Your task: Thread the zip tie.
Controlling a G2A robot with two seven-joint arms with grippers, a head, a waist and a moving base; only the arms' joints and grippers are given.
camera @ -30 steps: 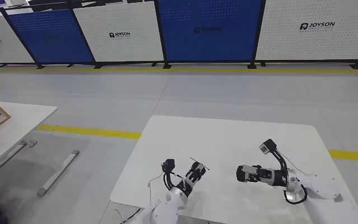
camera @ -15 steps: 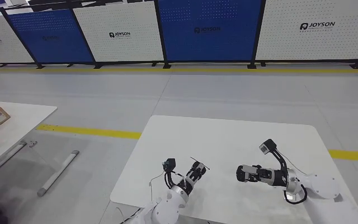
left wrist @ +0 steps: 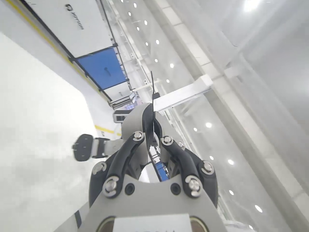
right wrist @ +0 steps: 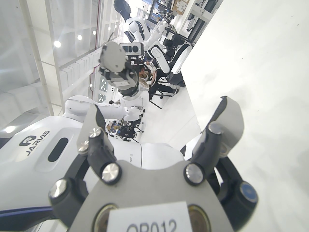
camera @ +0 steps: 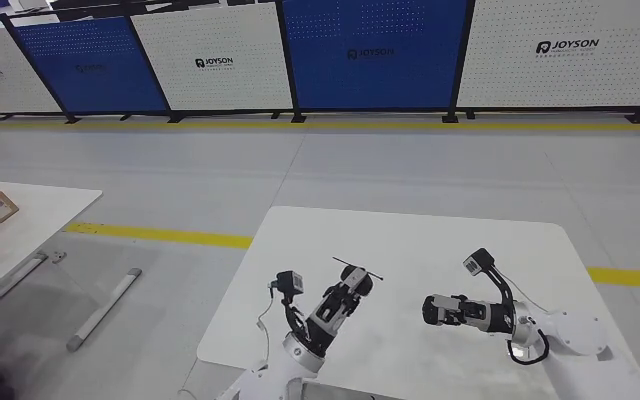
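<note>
We see a logo with lettering on each pegboard panel (camera: 560,70) at the back, and a white label (right wrist: 150,221) with cut-off characters on the base of the right gripper (right wrist: 161,107).

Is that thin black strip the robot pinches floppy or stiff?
The thin black plastic zip tie probably holds its shape: it sticks out nearly straight from the left hand without drooping. It looks light and narrow, so it may twist or slip in the grip.
</note>
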